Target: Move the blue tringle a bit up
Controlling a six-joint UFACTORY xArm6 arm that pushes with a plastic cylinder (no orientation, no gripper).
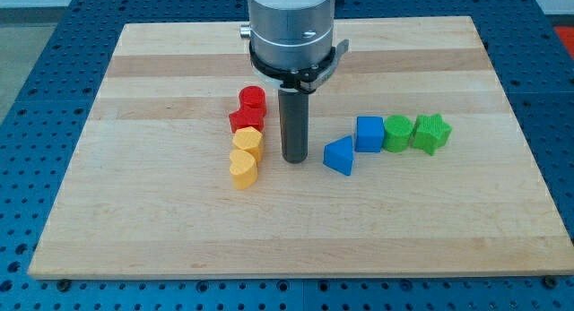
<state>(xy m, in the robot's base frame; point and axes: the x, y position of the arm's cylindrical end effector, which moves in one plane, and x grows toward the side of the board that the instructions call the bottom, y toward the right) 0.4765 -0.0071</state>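
Standing at the near edge of the wooden worktop (134, 239), I see bare planks first, with the blue perforated bench (27, 123) showing around the board on all sides.

Going back from there, the first blocks are the two yellow ones: a yellow heart-like block (242, 169) lowest in the view, and a second yellow block (248, 141) touching it just above. At about the same depth, to the view's right, sits the blue triangle (339, 156), the task's block, lying a little below and to the left of the blue cube (369, 133) and touching or nearly touching it.

My tip (295, 159) comes down between the yellow pair and the blue triangle, resting on the worktop just beside the triangle's left side with a narrow gap between them. There are no jaws on this arm, only the straight dark rod, so nothing is pinched or spread.

A little farther back, the row on the view's right runs on from the blue cube to a green block (397, 133) and then a green star-shaped block (430, 133), each touching its neighbour. On the left, a red block (245, 120) sits on top of the yellow column in the view, with another red block (253, 99) above it.

Farthest back, the arm's grey cylindrical body (291, 29) rises over the rod and out of the view's top.
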